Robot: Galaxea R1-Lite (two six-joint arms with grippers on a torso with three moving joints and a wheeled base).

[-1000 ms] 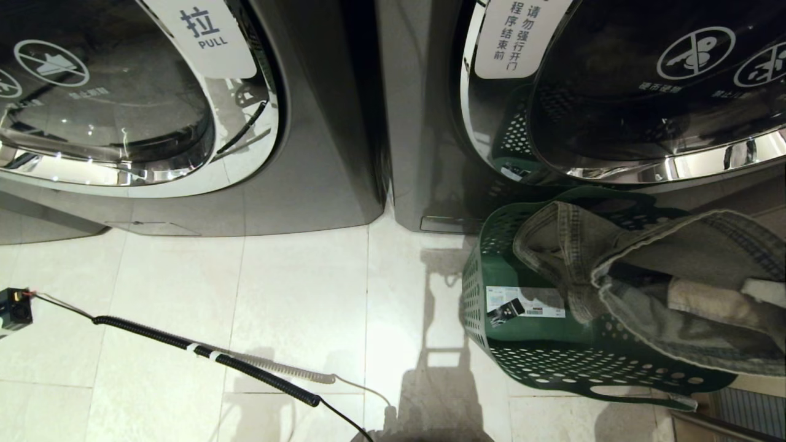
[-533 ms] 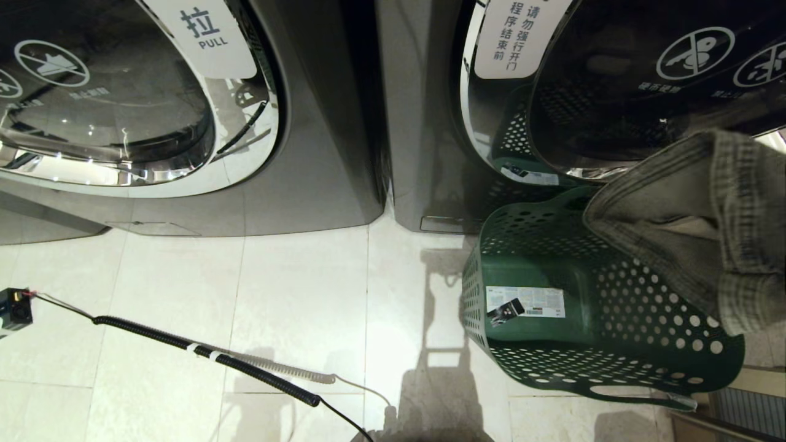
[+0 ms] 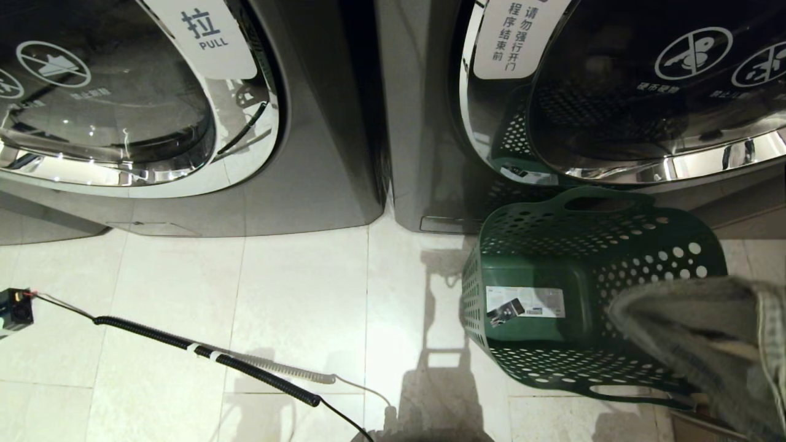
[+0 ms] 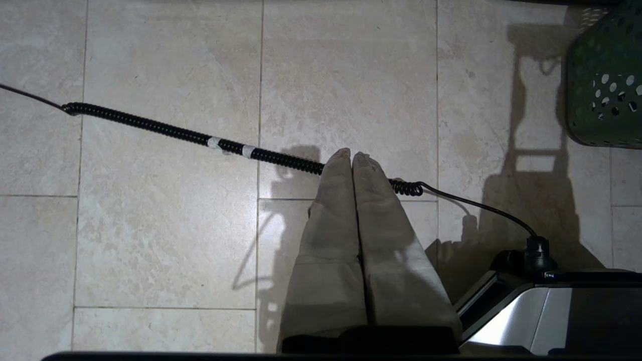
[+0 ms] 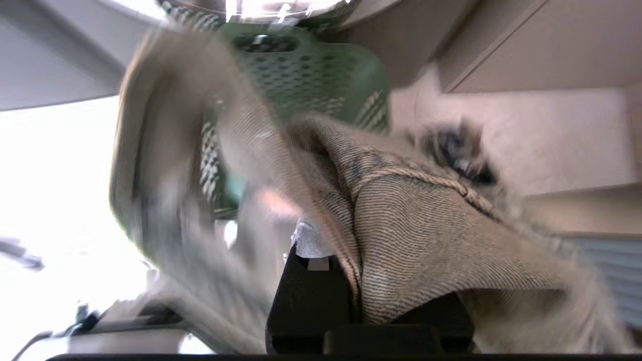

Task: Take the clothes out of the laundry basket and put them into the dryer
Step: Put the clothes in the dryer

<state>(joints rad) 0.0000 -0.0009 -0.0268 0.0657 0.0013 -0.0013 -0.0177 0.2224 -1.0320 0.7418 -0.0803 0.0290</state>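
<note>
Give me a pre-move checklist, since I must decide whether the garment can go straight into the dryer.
1. Garment held: ok. The right gripper is shut on the denim garment.
2. Garment clear of the laundry basket: not ok, it still hangs over the right end, across the rim.
3. Basket emptied: ok, only a label shows on its floor.
4. Dryer door open: not ok, both machines' doors look closed.
5. Left gripper parked: ok, fingers shut over the floor.
6. Coiled cable out of the way: ok.
</note>
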